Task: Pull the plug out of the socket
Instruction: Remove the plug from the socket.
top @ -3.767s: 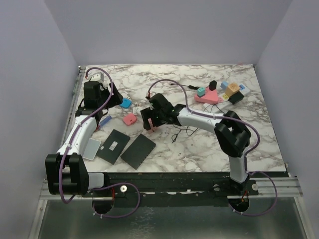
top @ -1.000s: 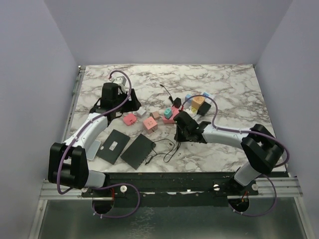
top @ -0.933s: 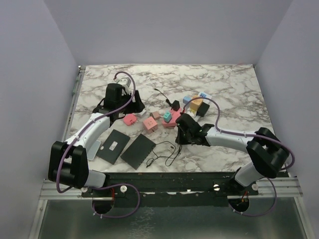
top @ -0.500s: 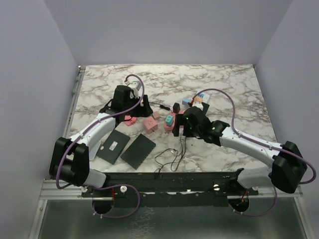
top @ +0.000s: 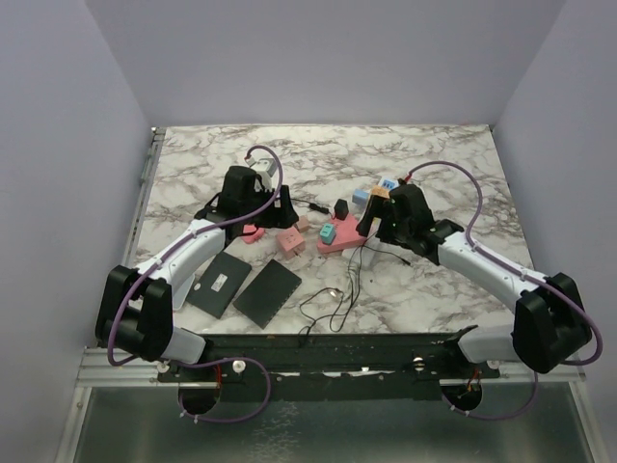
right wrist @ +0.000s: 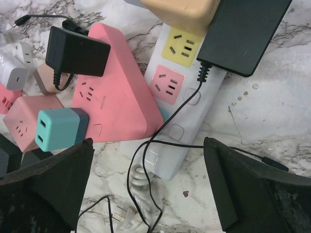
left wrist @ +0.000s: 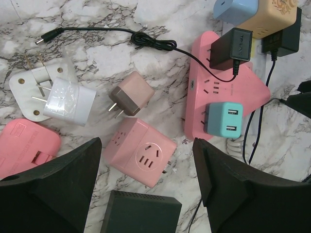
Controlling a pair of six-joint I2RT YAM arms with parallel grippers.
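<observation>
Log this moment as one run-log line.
left tool open, empty | right tool open, empty, above power strip | black adapter on strip end

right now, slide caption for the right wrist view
Open right tool over the white power strip, black adapter plugged in, pink triangular strip alongside

L fingers [left wrist: 53, 189] & R fingers [right wrist: 262, 184] are showing as matte black, broad wedges w/ faintly grainy faces, tapering twd the tips. Behind the fingers, L arm [top: 183, 253] & R arm [top: 482, 266] are each showing smooth white link shells w/ chunky black joint housings. A purple cable [top: 264, 149] is looping out just behind each pair & trailing back along the links.
</observation>
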